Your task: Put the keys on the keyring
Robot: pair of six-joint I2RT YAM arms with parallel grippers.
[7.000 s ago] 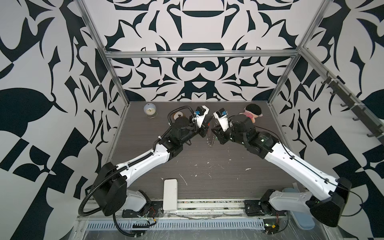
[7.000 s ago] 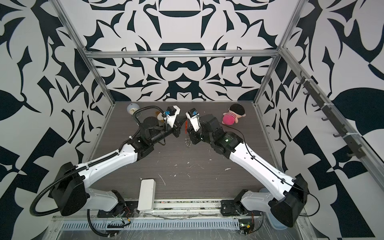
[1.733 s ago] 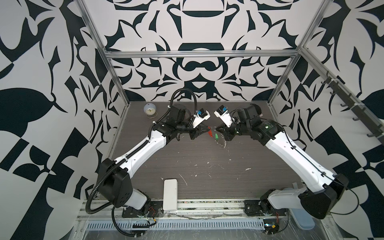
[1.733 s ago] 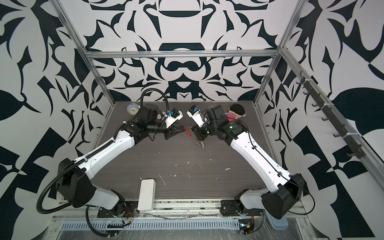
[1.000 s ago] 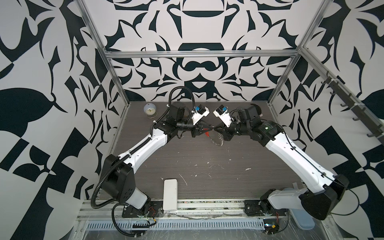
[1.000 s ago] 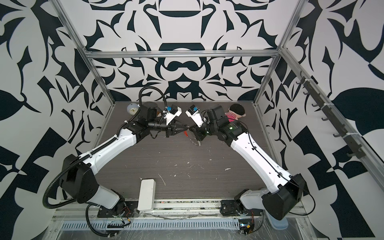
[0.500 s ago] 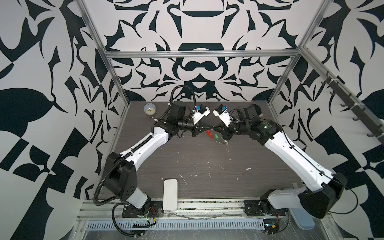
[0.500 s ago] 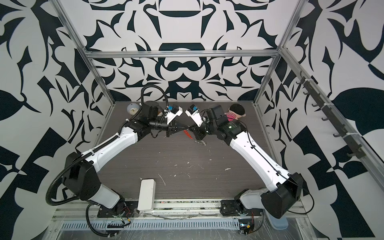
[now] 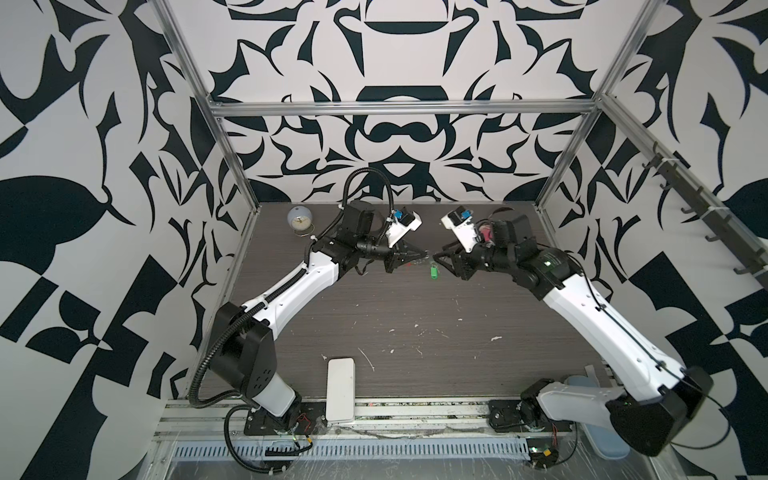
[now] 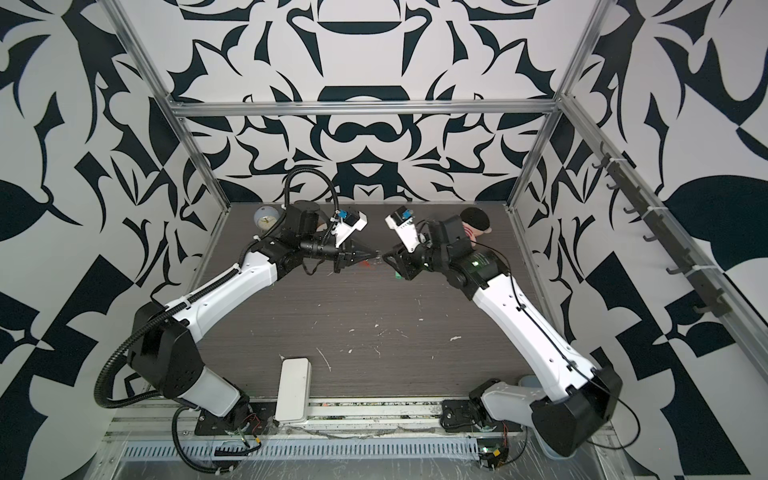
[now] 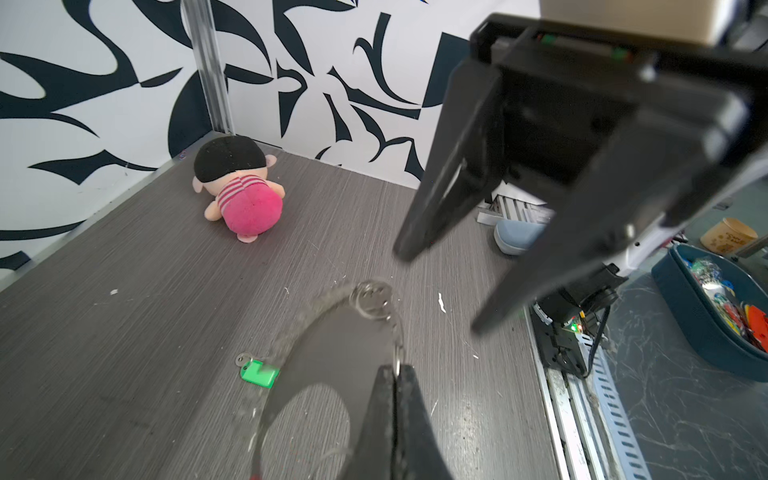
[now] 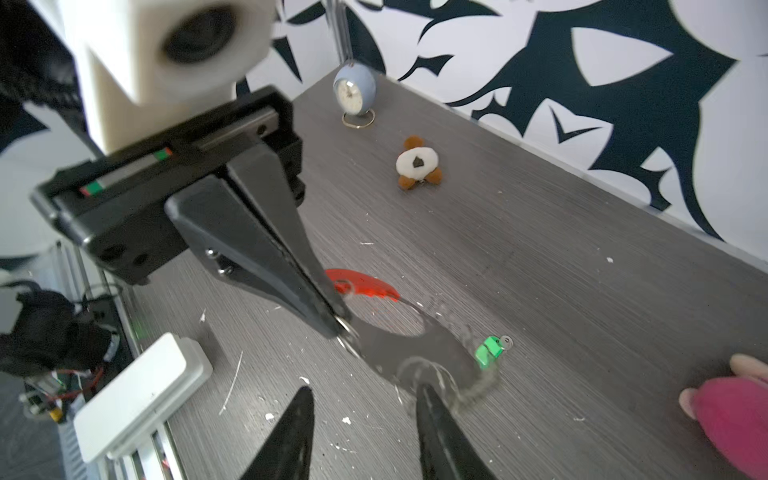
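My left gripper (image 11: pixel 395 368) is shut on a link of the keyring (image 11: pixel 370 297). The silver chain hangs from it in a blurred loop above the table. The keyring's red-orange bar (image 12: pixel 361 282) shows just behind the left gripper's fingertips (image 12: pixel 338 324). A green-headed key (image 11: pixel 258 372) lies on the dark tabletop beside the blurred chain; whether it is on the chain I cannot tell. It also shows as the green key (image 9: pixel 433 271) in a top view. My right gripper (image 12: pixel 365 390) stands open and empty, facing the left gripper (image 9: pixel 424 252) across a small gap.
A pink plush doll (image 11: pixel 245 199) lies at the back right corner. A white-and-brown plush toy (image 12: pixel 417 164) and a small blue clock (image 9: pixel 299 218) sit at the back left. A white box (image 9: pixel 340 388) rests at the front edge. White scraps dot the table.
My right gripper has opened and let go, drawing slightly back to the right. The chain now swings from the left gripper alone, which has closed fully on it.
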